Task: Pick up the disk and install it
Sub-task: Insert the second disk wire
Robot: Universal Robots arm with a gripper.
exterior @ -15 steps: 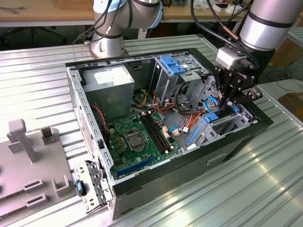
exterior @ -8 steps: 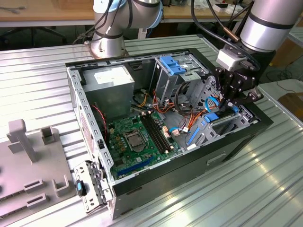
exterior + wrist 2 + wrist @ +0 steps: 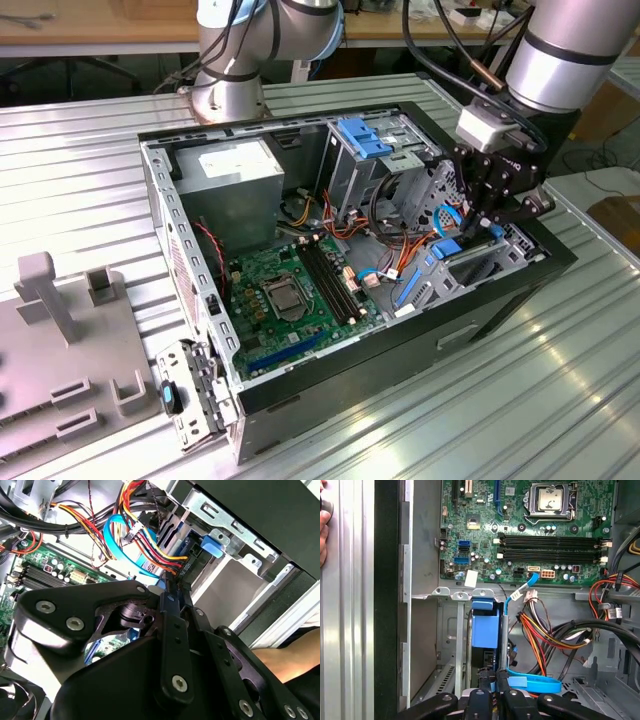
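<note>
Open computer case (image 3: 200,330), green motherboard (image 3: 290,290)

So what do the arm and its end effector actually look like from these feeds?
The arm is a silver-grey metal tube with black cables running alongside. A small white box sits at its wrist. Below it, the end effector is matte black, built of flat linkage plates joined by silver screws, as both wrist views show.

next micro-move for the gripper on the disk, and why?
Probably a short push further down into the bay. The gripper stands over the case's lower drive bay, shut on the disk, whose blue rail sits upright between the metal bay walls, apparently not fully seated.
</note>
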